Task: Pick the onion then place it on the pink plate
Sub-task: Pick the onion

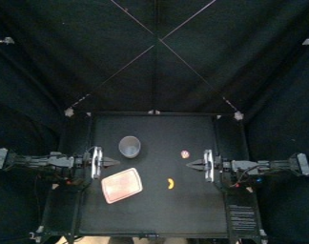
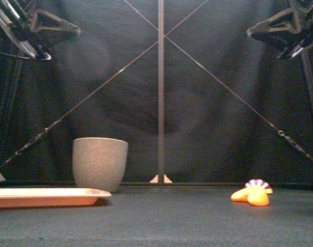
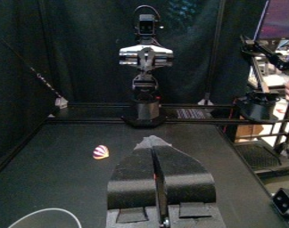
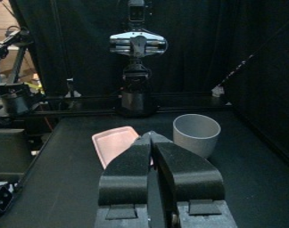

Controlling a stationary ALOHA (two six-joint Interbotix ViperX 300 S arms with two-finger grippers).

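The onion [image 1: 185,153], small with pink and white stripes, lies on the black table right of the middle; the left wrist view shows the onion [image 3: 101,151] ahead of my jaws and to one side. In the front view the onion [image 2: 257,183] peeks over a yellow toy. The pink plate [image 1: 121,186] lies flat at the front left, also seen low in the front view as the plate [image 2: 43,197] and beyond my right jaws as the plate [image 4: 115,144]. My left gripper [image 1: 98,164] hovers at the left edge, shut and empty. My right gripper [image 1: 204,163] hovers at the right, shut and empty, a little right of the onion.
A tall grey speckled cup [image 1: 129,145] stands behind the plate, left of the onion, and shows as the cup [image 2: 99,164] and the cup [image 4: 196,132]. A yellow toy [image 1: 173,181] lies in front of the onion, near the plate's right side.
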